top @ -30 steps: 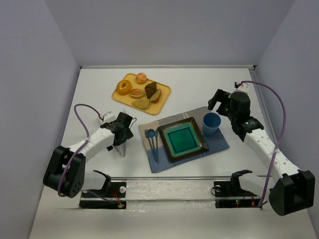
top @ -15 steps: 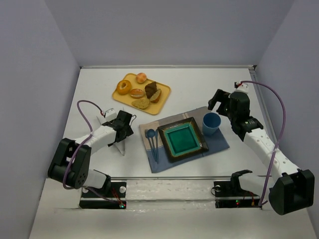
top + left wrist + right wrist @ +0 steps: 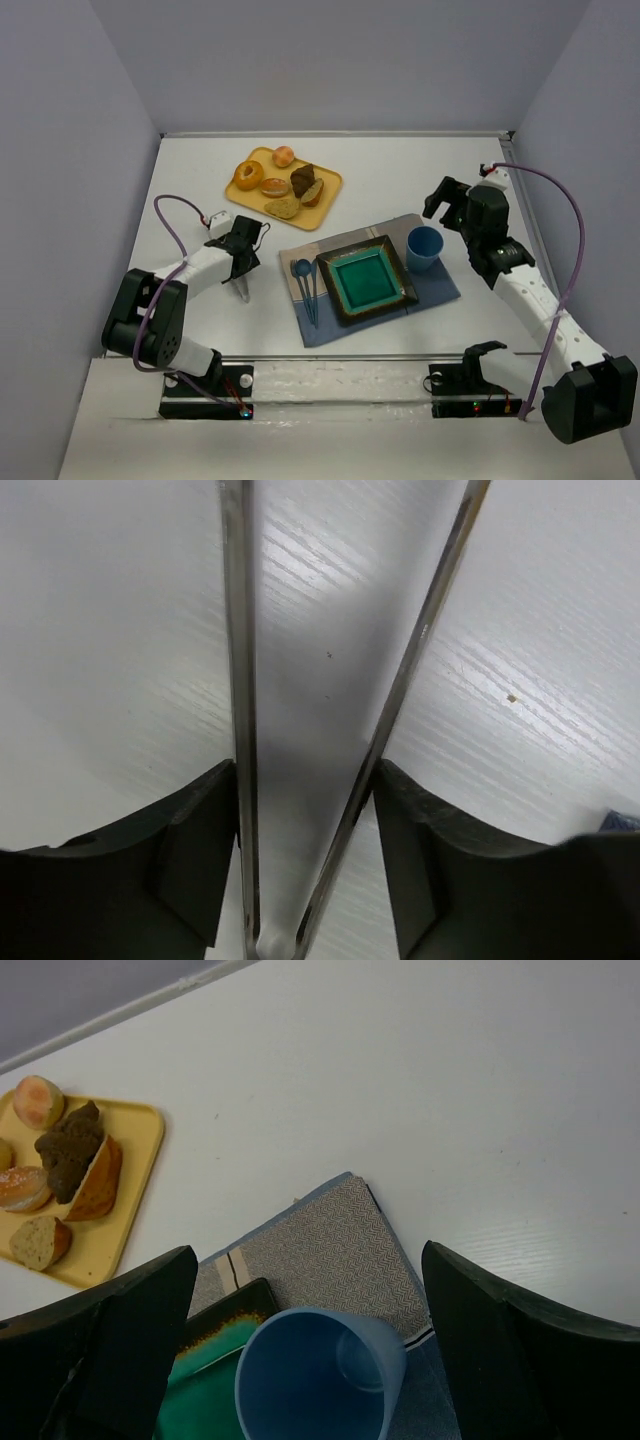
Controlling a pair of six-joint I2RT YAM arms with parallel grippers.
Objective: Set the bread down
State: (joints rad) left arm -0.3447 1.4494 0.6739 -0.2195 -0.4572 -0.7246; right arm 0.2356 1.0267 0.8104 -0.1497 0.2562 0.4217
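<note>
Left end effector (image 3: pixel 242 262) was partly closed, pinching a pair of thin metal tongs (image 3: pixel 241 680) by both arms, lying flat on the white table (image 3: pixel 180 180). Right end effector (image 3: pixel 308 1260) was spread wide with nothing in it, above the one blue plastic cup (image 3: pixel 320 1375). Counted six bakery pieces on the single yellow tray (image 3: pixel 305 216). The small oval golden-tan bread slice (image 3: pixel 275 187) lay flat mid-tray, its long axis running roughly left-right in the top view.
</note>
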